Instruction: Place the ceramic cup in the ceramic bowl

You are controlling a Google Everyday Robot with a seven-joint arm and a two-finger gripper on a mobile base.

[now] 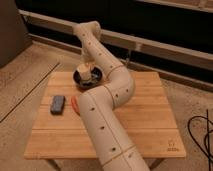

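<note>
The dark ceramic bowl [80, 78] sits at the back left of the wooden table [150, 115]. The cream-beige ceramic cup [87, 73] is right over or inside the bowl, directly under my gripper [87, 68], which reaches down from the arm's far end. The gripper stands at the cup; whether the cup rests on the bowl's bottom is hidden. My large white arm [107, 110] crosses the middle of the table and leaves the bowl's right part in view.
A small dark blue-grey rectangular block [58, 104] lies at the table's left side. An orange-red object [75, 104] lies beside the arm, partly hidden. A black cable [202, 135] lies on the floor to the right. A low wall ledge runs behind.
</note>
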